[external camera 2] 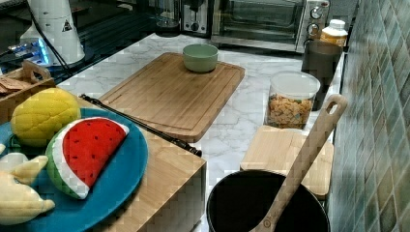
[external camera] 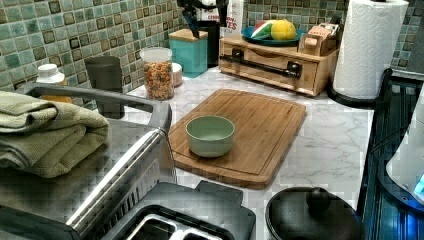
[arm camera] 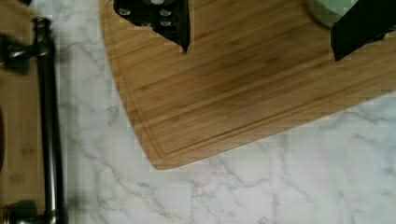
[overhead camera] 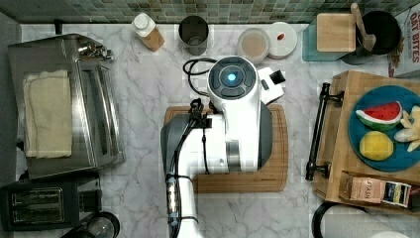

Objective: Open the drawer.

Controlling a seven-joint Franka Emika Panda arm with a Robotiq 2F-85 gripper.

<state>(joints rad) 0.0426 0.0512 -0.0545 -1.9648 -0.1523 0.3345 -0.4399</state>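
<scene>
Black fingertips of the gripper [arm camera: 261, 32] hang spread wide and empty over the cutting board [arm camera: 243, 98]; the drawer [overhead camera: 331, 134], shut, sits at 3 o'clock in the top view; advice: straddle its bar handle [overhead camera: 317, 131] mid-length, pull squarely

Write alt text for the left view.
A closed wooden drawer with a black bar handle sits at the back of a marble counter, behind a cutting board holding a green bowl.
</scene>
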